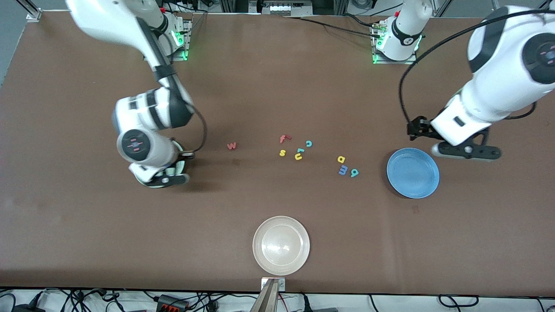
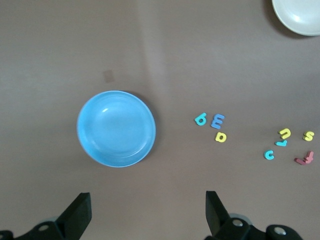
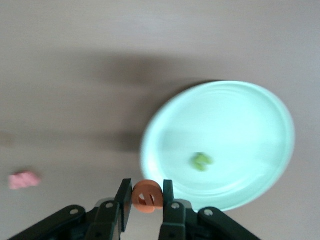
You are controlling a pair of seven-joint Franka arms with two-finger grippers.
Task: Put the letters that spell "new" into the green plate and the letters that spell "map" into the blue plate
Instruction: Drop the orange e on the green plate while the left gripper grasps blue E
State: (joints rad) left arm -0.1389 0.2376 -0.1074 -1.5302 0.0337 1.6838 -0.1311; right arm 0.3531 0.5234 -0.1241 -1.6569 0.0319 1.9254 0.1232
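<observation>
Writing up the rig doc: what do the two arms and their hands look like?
Both arms have glossy white shells with black joint bands and round dark caps marked red. A black cable loops along each. The left hand and right hand are black two-finger units with flat fingers. Green lights glow at both bases.

I'm seeing bright, even overhead light; glare pools in the cream-white plate (image 1: 281, 245). The right wrist view is smeared with motion blur, soft shadows beside the green plate (image 3: 220, 145).

My right gripper (image 3: 147, 197) is clamped on the orange "e" (image 3: 147, 195); my left gripper (image 2: 147, 212) is moving, fingers spread.
</observation>
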